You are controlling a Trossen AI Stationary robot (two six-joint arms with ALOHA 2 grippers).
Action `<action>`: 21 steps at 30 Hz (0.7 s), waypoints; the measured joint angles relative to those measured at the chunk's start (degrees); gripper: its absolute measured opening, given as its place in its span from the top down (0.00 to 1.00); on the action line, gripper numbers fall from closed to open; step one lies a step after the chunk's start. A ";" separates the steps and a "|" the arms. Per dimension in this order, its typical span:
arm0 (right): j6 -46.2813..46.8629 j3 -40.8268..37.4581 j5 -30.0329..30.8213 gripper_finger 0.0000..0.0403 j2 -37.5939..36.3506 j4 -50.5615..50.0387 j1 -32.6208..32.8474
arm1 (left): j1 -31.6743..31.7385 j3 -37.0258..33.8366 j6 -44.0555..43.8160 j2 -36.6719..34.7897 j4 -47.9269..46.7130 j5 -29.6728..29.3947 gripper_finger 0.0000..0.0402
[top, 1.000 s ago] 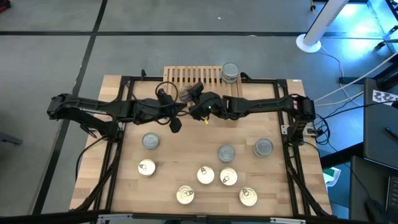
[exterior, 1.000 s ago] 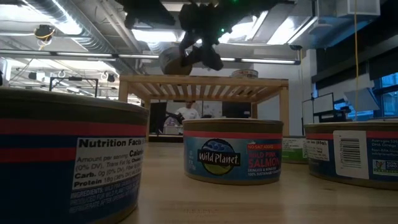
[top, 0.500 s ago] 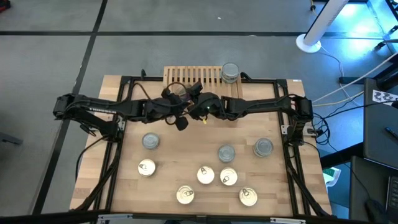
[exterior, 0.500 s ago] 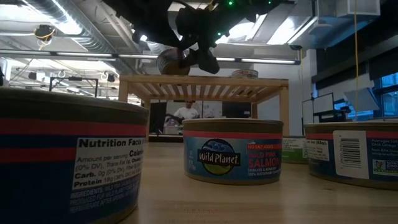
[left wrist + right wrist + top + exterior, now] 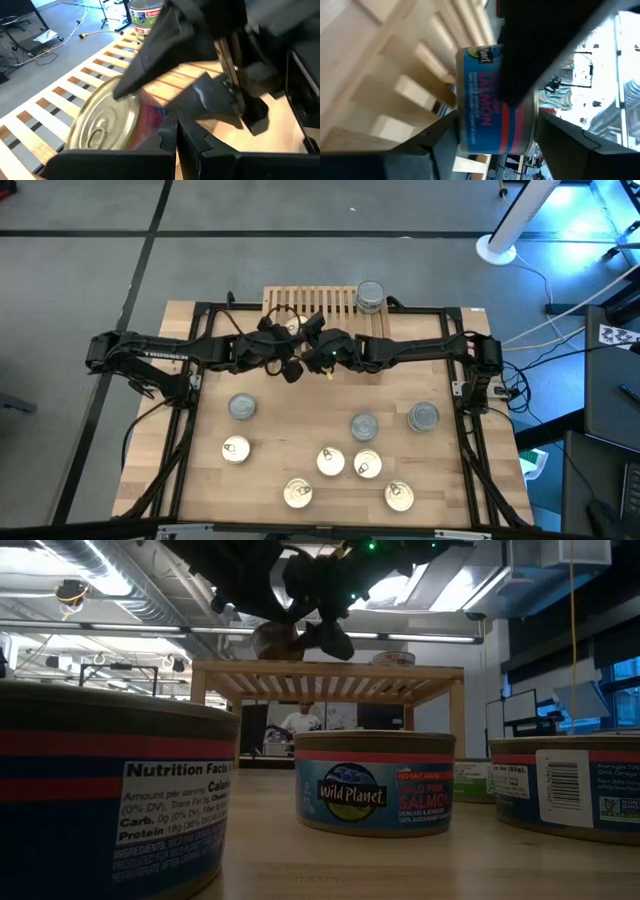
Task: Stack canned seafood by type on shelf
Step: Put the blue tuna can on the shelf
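The shelf (image 5: 320, 302) stands at the table's far edge, and one can (image 5: 370, 296) sits on its right end. A second can with a gold pull-tab lid and a blue salmon label (image 5: 495, 115) is at the slats near the shelf's left front (image 5: 102, 122). Whether its base rests on them I cannot tell. My right gripper (image 5: 497, 117) is open, with one finger close on either side of this can. My left gripper (image 5: 175, 137) is shut, right beside the can's label band. My left gripper has its shut fingertips (image 5: 167, 137) at the can's side wall (image 5: 150, 120), coming level and slightly downward from the table's left. The picture is blurred there, so I cannot tell whether they touch the can.
Several more cans stand on the near half of the table, grey-lidded ones (image 5: 242, 407) (image 5: 424, 416) and gold-lidded ones (image 5: 330, 461). Two of them loom close in the low view (image 5: 375, 783) (image 5: 110, 800). The arms cross in front of the shelf.
My left gripper has moved toward the table's right and far edge and a little down. It has closed in on the can at the shelf and has stayed shut. My right arm has kept its place.
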 joint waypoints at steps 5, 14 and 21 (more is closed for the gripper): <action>0.13 -0.02 -0.04 0.28 0.05 -0.22 0.00 | 0.88 0.00 0.02 0.00 -0.10 0.00 1.00; 0.20 0.00 2.02 0.27 0.05 -3.40 0.07 | 2.50 0.00 -0.33 0.00 -1.80 -0.02 1.00; 0.22 0.00 2.79 0.30 0.00 -3.33 0.07 | 2.61 0.00 -0.74 -0.02 -3.11 0.00 1.00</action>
